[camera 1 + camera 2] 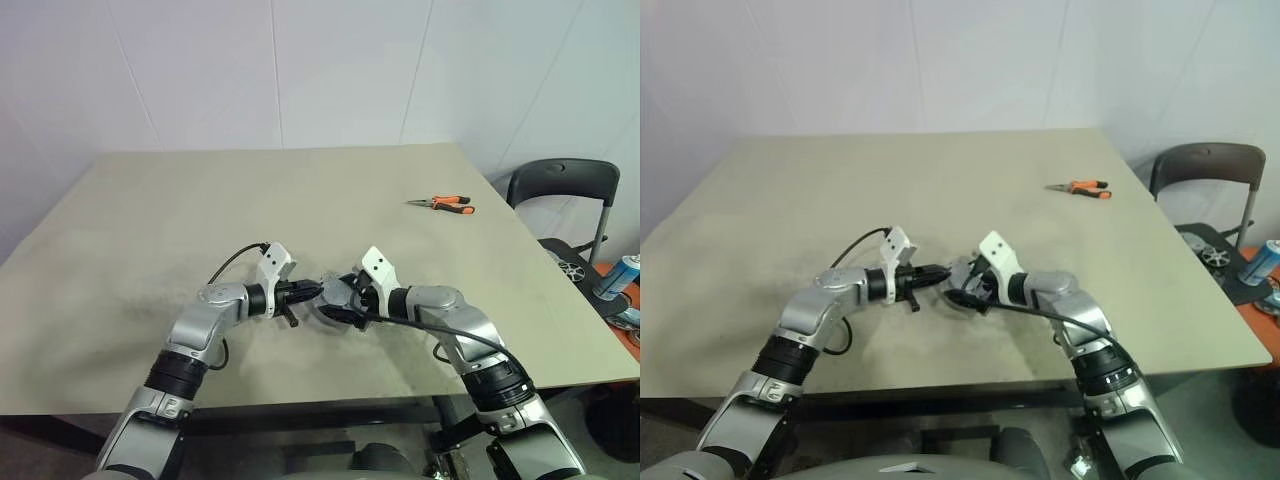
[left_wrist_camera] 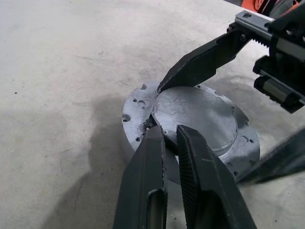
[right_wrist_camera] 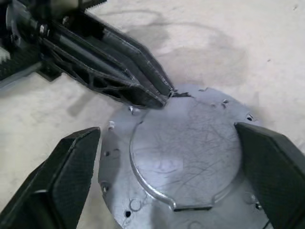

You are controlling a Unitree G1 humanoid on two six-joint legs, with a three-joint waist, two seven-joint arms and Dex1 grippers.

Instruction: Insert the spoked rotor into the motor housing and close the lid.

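The lid (image 3: 186, 148), a dull grey round cap with small holes and a notched edge, lies flat on the motor housing between my two grippers (image 1: 333, 293). My left gripper (image 2: 167, 131) is shut, and its tips touch a notch at the lid's rim. My right gripper (image 3: 167, 138) is open wide, one finger (image 3: 66, 176) on each side of the lid, both apart from it. Seen from the left wrist, one right finger (image 2: 205, 62) reaches over the lid's far edge. The spoked rotor is hidden; the lid tops the thick grey round motor housing.
Orange-handled pliers (image 1: 441, 204) lie on the beige table (image 1: 200, 220) at the far right. A black chair (image 1: 565, 185) stands beyond the table's right edge, with a small wheel-like metal piece (image 1: 572, 268) on its seat and a blue can (image 1: 615, 277) nearby.
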